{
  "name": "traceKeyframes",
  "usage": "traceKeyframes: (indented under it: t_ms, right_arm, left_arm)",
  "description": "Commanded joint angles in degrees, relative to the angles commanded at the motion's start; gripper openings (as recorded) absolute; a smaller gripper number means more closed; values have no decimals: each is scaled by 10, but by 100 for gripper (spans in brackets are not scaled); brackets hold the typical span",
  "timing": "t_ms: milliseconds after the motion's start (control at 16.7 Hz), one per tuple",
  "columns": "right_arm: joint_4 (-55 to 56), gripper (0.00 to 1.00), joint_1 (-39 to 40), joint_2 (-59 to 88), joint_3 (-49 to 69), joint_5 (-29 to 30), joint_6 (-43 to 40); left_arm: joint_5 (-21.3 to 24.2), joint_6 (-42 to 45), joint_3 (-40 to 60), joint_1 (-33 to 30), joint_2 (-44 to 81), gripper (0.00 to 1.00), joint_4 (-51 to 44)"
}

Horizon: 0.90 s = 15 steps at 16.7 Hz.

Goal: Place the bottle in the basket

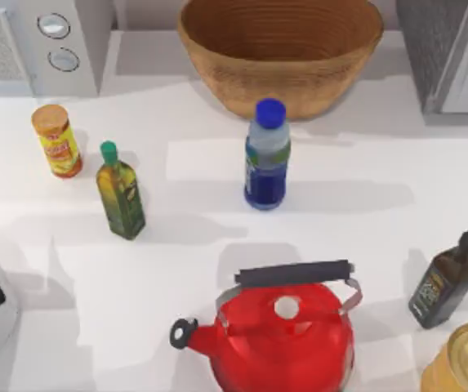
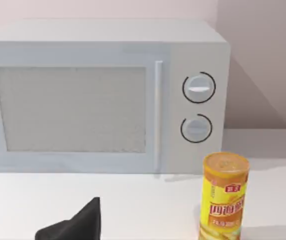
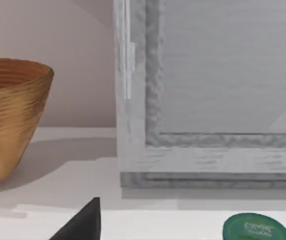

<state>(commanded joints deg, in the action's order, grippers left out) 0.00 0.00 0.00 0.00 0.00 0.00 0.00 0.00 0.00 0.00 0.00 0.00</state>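
The left gripper appears in its own wrist view as a single dark fingertip low in the frame, facing a white microwave oven and a yellow cylindrical snack can. I cannot tell how far its fingers stand apart, and nothing lies against the tip. The right gripper is likewise one dark tip in the right wrist view; its opening cannot be judged either, and it carries nothing.

Taking the red kettle with the black handle as the landmark: the clear plastic water bottle with the round blue cap and blue lower half stands upright just beyond the kettle, apart from it. Beyond the bottle, very near it, sits the large round tan woven wicker basket — wide-mouthed and empty inside. Left of the kettle and farther back stands a green-capped olive oil bottle, with the snack can past it. Right of the kettle is a dark black-capped bottle, with a gold-topped tin nearer the table's front edge.

The bottle looks tall and narrow, so likely tippy; thin clear plastic should be light, smooth and somewhat yielding under a squeeze. A hold across the labelled midsection seems soundest — firm, not crushing.
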Motion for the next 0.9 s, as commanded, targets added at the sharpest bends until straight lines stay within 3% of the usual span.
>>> traceKeyframes:
  t_ms: [420, 900]
  right_arm:
    - [0, 100, 0, 0, 0, 0, 0]
    - [0, 100, 0, 0, 0, 0, 0]
  left_arm:
    - [9, 1, 32, -19, 74, 100, 58]
    - [59, 3, 151, -112, 410, 100, 303]
